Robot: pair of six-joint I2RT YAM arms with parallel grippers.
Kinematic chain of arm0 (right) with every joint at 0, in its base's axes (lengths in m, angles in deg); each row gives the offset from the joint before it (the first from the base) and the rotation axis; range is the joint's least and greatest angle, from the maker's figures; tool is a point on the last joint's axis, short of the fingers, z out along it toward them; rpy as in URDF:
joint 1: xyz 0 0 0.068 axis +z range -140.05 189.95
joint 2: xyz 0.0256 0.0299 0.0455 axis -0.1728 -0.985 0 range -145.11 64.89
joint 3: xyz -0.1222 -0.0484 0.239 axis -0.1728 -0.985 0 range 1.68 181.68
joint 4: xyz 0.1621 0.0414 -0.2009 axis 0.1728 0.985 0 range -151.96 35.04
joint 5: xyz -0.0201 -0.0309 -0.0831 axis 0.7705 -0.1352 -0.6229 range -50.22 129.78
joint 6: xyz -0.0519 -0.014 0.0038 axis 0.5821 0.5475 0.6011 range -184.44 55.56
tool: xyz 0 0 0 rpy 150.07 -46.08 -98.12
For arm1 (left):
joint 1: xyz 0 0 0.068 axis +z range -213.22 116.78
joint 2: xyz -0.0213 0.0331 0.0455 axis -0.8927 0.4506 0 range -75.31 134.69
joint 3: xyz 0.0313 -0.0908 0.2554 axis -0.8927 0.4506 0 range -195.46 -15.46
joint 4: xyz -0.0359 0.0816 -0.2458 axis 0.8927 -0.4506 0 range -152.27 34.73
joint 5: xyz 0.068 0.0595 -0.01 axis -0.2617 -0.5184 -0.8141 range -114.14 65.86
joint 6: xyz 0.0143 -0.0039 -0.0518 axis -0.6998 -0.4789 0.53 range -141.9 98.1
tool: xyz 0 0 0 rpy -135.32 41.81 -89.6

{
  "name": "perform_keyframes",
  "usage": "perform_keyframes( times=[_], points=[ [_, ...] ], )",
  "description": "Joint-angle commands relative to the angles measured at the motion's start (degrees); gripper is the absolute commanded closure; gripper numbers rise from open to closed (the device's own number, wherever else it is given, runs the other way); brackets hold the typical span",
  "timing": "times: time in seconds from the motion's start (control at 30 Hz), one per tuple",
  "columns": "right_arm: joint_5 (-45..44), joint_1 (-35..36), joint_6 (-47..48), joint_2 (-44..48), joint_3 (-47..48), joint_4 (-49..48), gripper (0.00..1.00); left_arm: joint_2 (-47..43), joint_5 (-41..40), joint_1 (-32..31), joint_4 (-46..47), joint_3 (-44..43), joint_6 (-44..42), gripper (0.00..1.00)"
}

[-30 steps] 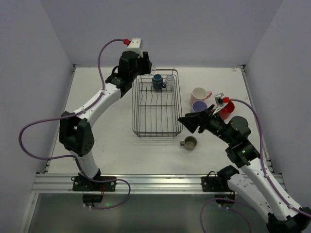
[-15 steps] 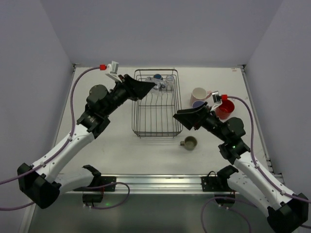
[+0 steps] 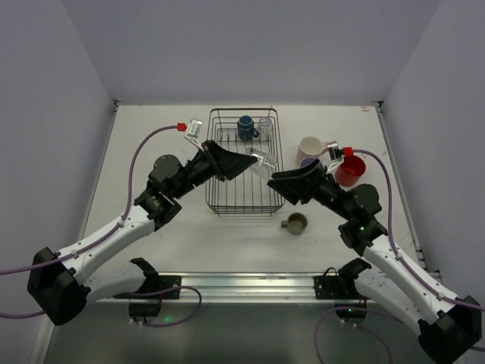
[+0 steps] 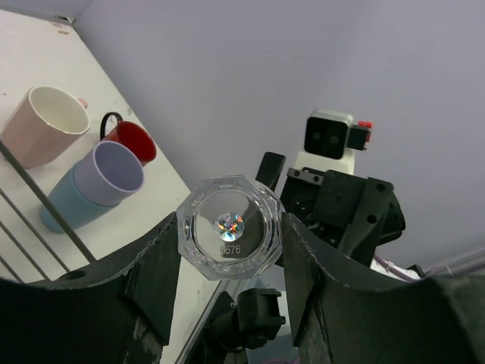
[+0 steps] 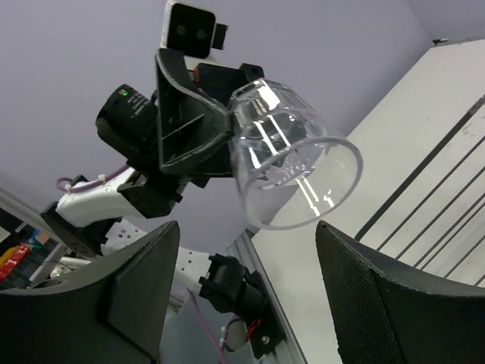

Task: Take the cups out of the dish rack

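Observation:
My left gripper (image 3: 258,161) is shut on a clear glass cup (image 3: 263,160) and holds it on its side in the air over the right part of the dish rack (image 3: 217,182). In the left wrist view the glass's octagonal base (image 4: 229,236) sits between my fingers (image 4: 155,269). My right gripper (image 3: 277,179) is open and empty, just right of the glass, facing its open mouth (image 5: 292,152). A dark blue mug (image 3: 245,127) and another clear glass (image 3: 265,123) stand at the rack's back.
On the table right of the rack stand a pink mug (image 3: 311,146), a lavender cup nested in a light blue one (image 3: 307,163), a red mug (image 3: 351,171) and an olive-green mug (image 3: 295,223). Walls close the table on three sides.
My left arm swung up from the rack's back and brought a clear glass forward and right over the rack. My right gripper moved left and up to meet it.

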Motion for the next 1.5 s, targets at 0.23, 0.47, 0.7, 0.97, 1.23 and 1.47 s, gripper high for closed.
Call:
perform_keyframes(
  times=[0.23,0.47,0.7,0.97,1.23,1.47],
  points=[
    [-0.8,0.7,0.9,-1.6,3.2,-1.5,0.39,0.1,3.5,-2.0,8.0,3.2,2.1,1.00],
    [-1.3,1.8,1.0,-3.0,3.0,-2.1,0.50,0.1,2.1,-3.3,10.1,6.5,2.1,1.00],
    [-2.8,3.5,1.3,-4.9,4.8,2.2,1.00,-0.3,3.5,-3.8,9.8,6.1,-0.6,0.58],
    [-9.1,11.3,17.1,-2.5,17.3,43.1,1.00,-12.5,-14.6,-3.7,-28.4,-6.1,-24.4,0.04],
    [-26.3,30.1,18.7,-13.5,23.3,67.9,1.00,-25.7,-43.8,-3.7,-49.5,-7.2,-40.4,0.01],
    [-39.9,42.8,16.7,-36.5,35.8,79.9,1.00,-32.8,-49.4,-3.7,-48.8,3.0,-40.7,0.00]
  ],
)
